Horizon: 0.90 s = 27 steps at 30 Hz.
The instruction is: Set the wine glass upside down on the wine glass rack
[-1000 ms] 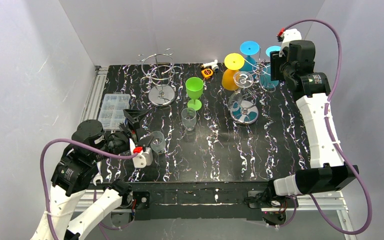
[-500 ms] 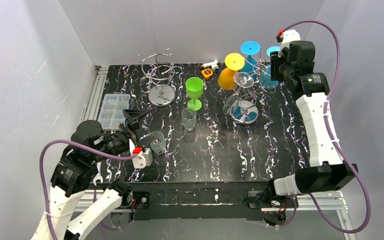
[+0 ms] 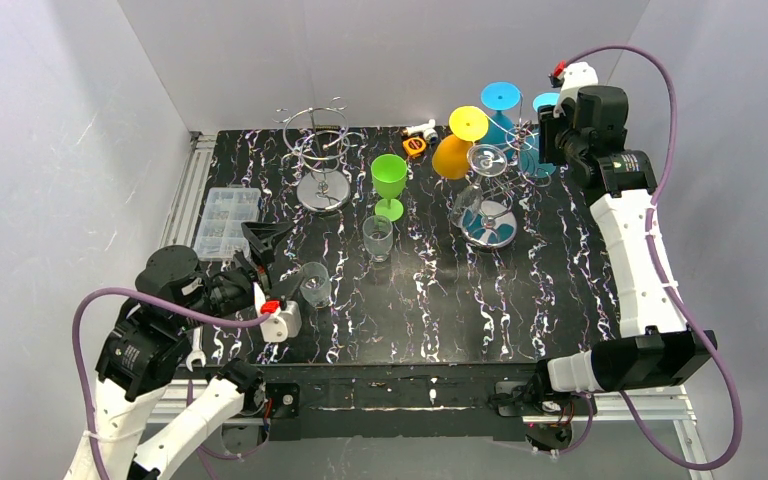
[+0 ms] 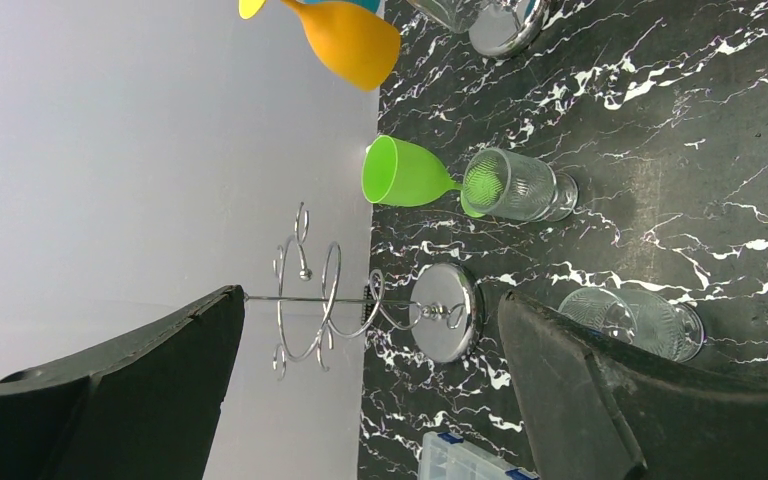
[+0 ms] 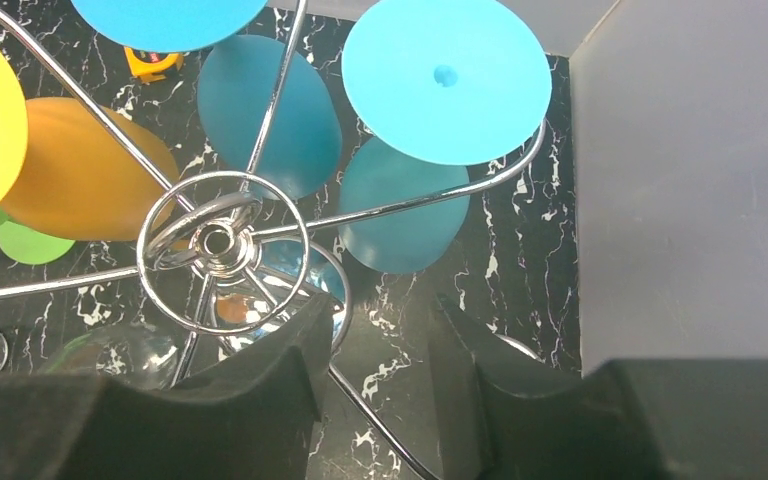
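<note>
counter (image 3: 520,290): black, white marbling
walls (image 3: 410,60): plain grey-white, 3 sides
L fingers (image 4: 580,400): wide, empty
R fingers (image 5: 260,390): narrow gap, empty, above rack (image 5: 222,240)

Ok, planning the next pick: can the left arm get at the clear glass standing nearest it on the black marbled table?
Probably yes. The left gripper is wide open well above the clear glass, nothing between them; the glass stands off to one side, so a long move down and a sideways shift seem needed.

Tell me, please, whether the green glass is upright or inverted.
Upright: the green glass stands on its foot, bowl opening upward.
</note>
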### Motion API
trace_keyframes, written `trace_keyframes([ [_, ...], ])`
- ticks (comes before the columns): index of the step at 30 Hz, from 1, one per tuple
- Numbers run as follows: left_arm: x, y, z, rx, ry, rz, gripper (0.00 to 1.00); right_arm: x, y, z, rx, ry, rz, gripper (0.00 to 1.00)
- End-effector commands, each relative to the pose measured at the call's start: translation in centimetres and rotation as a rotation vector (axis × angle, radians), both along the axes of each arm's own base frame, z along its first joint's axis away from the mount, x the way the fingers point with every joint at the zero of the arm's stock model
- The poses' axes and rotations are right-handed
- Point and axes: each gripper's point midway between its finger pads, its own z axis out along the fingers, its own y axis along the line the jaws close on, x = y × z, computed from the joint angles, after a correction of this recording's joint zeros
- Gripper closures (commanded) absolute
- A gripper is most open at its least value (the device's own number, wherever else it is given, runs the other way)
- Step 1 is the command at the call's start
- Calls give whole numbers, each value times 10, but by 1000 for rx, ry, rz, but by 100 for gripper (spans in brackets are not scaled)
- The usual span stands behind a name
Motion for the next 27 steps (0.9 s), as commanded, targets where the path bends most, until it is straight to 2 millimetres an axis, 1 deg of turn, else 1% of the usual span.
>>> trace_keyframes([
  [1, -6, 4, 9, -8, -19, 3, 2, -15, -1, -10, 4, 54, 8, 56],
  [4, -6, 3, 9, -10, -15, -3, 2, -17, 0, -12, 14, 62, 9, 63],
  [10, -6, 3, 2, -5, -3, -2, 2, -26, -1, -19, 41, 80, -22, 67],
  [12, -6, 2, -1, -2, 2, -4, 2, -28, 0, -18, 58, 80, -29, 61],
  [13, -6, 2, -2, -2, 5, -5, 2, -28, -1, -15, 60, 74, -32, 59],
  [14, -6, 2, -2, -1, 5, -6, 2, -27, -2, -11, 58, 66, -38, 55],
  [16, -6, 1, -3, -1, 10, -9, 2, -24, -7, -3, 42, 45, -58, 39],
  [17, -5, 1, -4, 0, 13, -8, 2, -22, -7, 2, 36, 34, -59, 33],
  [19, -5, 1, -4, 1, 13, -7, 2, -16, -7, 10, 20, 23, -49, 29],
  [21, -4, 1, -3, 2, 13, -5, 2, -12, -6, 17, -1, 21, -22, 29],
  [22, -5, 1, -2, 0, 10, -5, 2, -10, -6, 25, -13, 7, -17, 30],
  [23, -5, 2, 0, -3, 5, -4, 2, -10, -8, 28, -26, 7, -17, 34],
  [25, -4, 3, 3, -4, -1, 4, 2, -11, -7, 28, -41, 18, 2, 40],
  [27, -4, 4, 5, -3, -3, 9, 2, -14, -2, 24, -35, 34, 31, 41],
])
